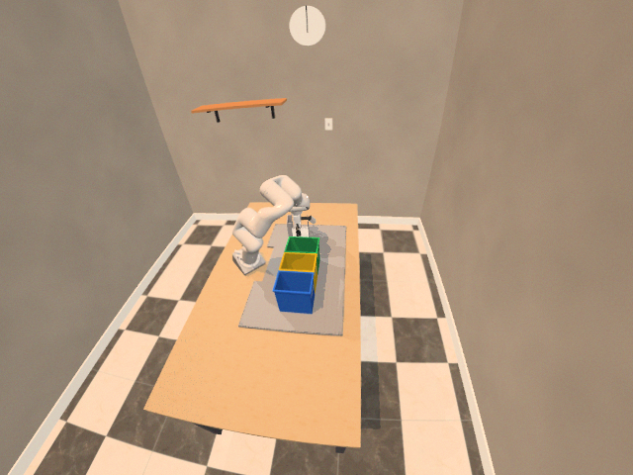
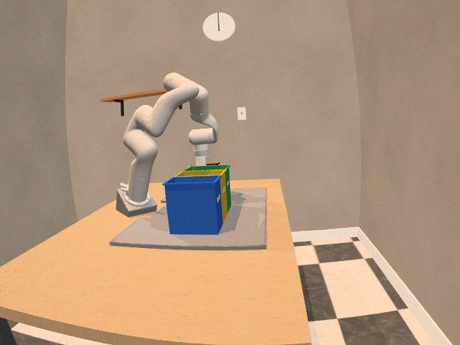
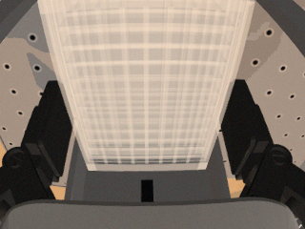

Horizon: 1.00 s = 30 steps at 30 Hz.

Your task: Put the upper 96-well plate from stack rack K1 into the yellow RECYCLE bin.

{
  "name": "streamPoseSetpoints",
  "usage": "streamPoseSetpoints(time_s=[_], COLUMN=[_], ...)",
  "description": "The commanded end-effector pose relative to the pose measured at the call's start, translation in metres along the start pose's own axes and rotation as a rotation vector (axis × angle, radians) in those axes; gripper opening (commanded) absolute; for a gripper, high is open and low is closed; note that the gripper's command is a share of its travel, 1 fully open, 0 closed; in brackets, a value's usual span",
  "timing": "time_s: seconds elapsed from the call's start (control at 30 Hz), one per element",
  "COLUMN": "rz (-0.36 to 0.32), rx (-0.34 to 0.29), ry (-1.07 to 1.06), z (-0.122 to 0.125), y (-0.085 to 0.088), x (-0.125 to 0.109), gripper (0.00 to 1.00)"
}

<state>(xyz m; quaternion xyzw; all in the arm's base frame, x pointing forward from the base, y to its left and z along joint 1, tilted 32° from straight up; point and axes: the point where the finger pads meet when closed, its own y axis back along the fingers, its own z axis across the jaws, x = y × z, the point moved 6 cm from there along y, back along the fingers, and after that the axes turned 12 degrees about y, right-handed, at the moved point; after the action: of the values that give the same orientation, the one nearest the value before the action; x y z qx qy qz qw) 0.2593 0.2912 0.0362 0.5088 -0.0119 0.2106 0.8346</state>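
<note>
In the wrist view a pale translucent 96-well plate point(image 3: 145, 71) fills the middle, and my gripper point(image 3: 146, 99) is shut on it, one black finger against each long side. The rack K1 and the lower plate are hidden under it. In the top view the gripper point(image 1: 299, 225) is low behind the green bin point(image 1: 302, 244), at the far end of the bin row. The yellow bin point(image 1: 298, 262) stands in the middle of the row, between the green bin and the blue bin point(image 1: 294, 291). In the exterior view the yellow bin point(image 2: 208, 173) shows only as a rim and a strip of its right-hand wall behind the blue bin point(image 2: 192, 208).
The three bins stand upright, touching in a line on a grey mat point(image 1: 302, 286). The arm's base point(image 1: 248, 260) is at the mat's left. A perforated grey surface point(image 3: 280, 83) lies under the plate.
</note>
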Motion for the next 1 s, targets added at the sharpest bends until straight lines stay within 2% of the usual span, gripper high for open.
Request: streamPoseSetpoints(time_s=[0.0, 0.97], rz=[0.003, 0.003], rx=[0.003, 0.003], ry=[-0.001, -0.001], z=[-0.001, -0.001], y=[0.002, 0.02], x=[0.001, 0.001], gripper=[0.0, 0.0])
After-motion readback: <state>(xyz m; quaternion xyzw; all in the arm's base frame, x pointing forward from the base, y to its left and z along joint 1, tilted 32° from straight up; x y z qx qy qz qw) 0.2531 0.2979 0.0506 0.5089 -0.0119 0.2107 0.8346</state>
